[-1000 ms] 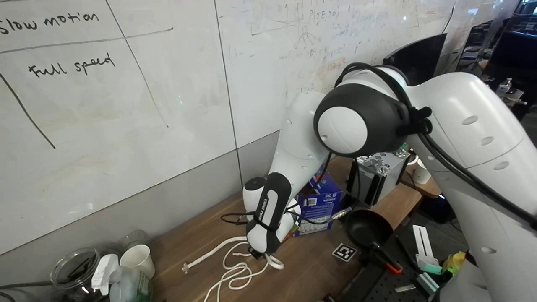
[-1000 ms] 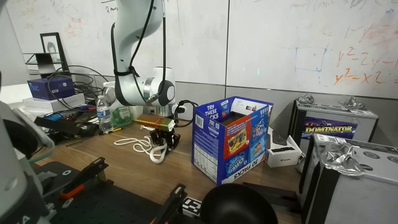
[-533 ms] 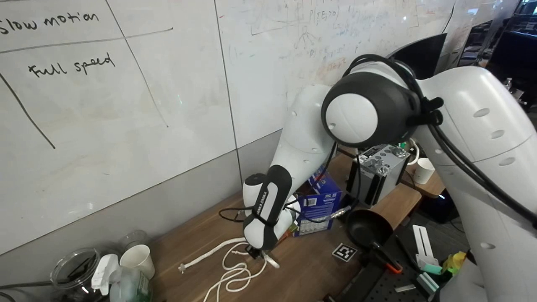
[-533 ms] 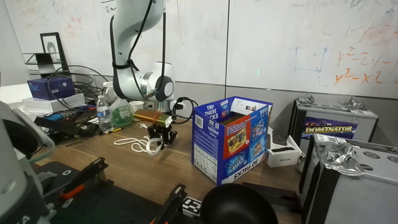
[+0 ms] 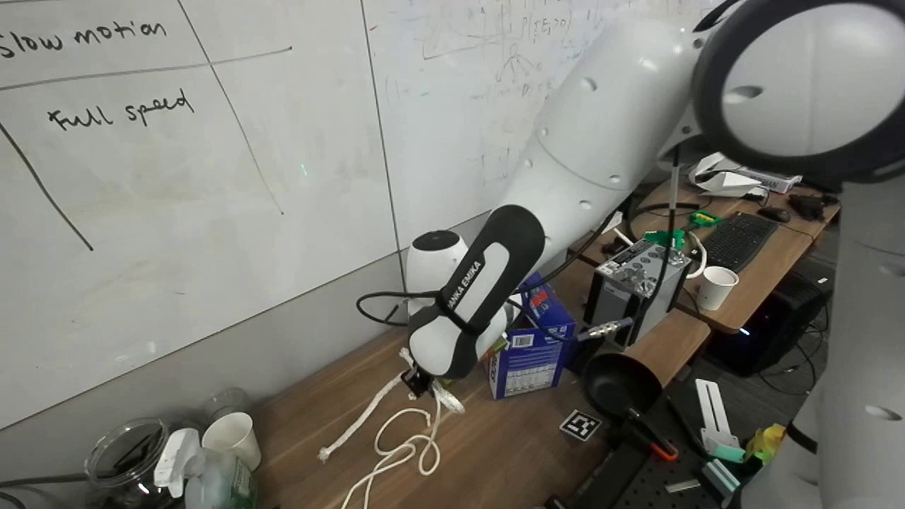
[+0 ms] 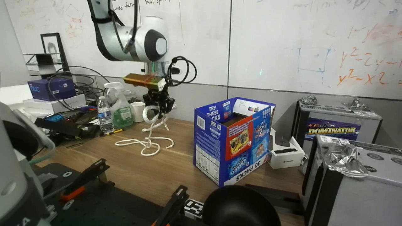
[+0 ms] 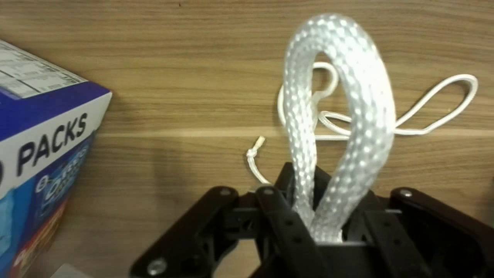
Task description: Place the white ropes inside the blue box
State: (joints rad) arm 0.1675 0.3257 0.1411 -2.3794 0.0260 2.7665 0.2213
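My fingers [image 7: 286, 179] are squeezed nearly together on the white ropes [image 7: 370, 112], 2 legs of a thick braided loop going in between, bend poking out past them in the wrist view. Gripper [image 6: 161, 113] points down, hanging above the wooden table [image 6: 176, 169]. A thick strand slants from it down to an end in an exterior view; can't tell if that end touches the wood. Thinner cord drops from the gripper too, lower loops lying on the table, a knotted end showing near my fingers in the wrist view. The ropes are outside the blue box [image 6: 209, 153], which stands upright and open-topped on the table, apart from the gripper, "30 PACKS" upside down along its bottom; wrist view catches just a corner of it at left. Just behind it, a small white box [image 6: 287, 160]; in front, a black pan [image 6: 240, 207] with a square printed tag [image 6: 193, 208] beside it. Spray bottle [image 6: 122, 114] on the table, paper cup [image 6: 138, 112] and water bottle [image 6: 105, 117] near it. 2 grey boxes [image 6: 351, 201] have crumpled foil on top. Whiteboard [image 6: 282, 44] along the back, my arm [image 5: 601, 120] crossing it in both exterior views.
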